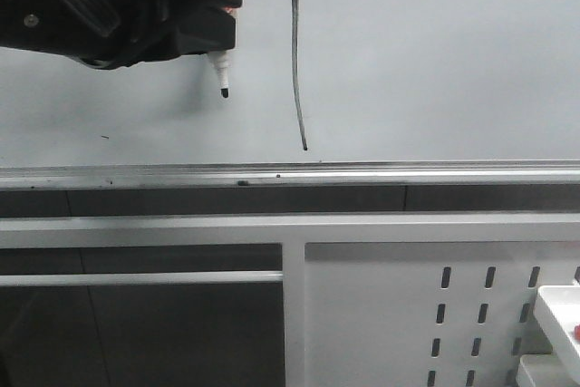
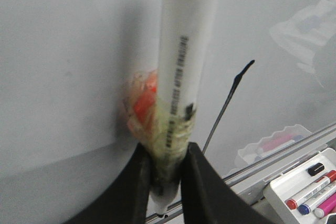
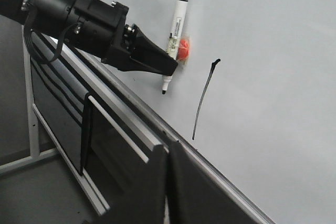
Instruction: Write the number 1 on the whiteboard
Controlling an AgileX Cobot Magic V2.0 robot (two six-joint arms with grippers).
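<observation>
So the writing part looks basically done: the number 1 (image 1: pixel 297 61), a long thin dark marker stroke with a slight curve and a tiny hook at the top, sits on the smooth, glossy pale grey whiteboard (image 1: pixel 435 52), ending just above the silver metal rail (image 1: pixel 362 172) along its lower edge.

The black left gripper (image 1: pixel 220 32) is off to the left of the stroke, fingers pinching a white cylindrical plastic marker (image 2: pixel 185 77) with some tape and an orange bit wrapped near the grip. The dark tip points down. In the front view it seems clear of the stroke, though I can't tell whether it touches the board.

My guess is what's left is pulling the marker away without smudging anything, maybe parking it.

The right gripper (image 3: pixel 168 182) hangs low near the rail, dark fingers pressed nearly together on nothing.

Also there's a white plastic tray (image 2: pixel 294 192) with coloured markers, and a white perforated metal panel (image 1: pixel 381 314) below.
</observation>
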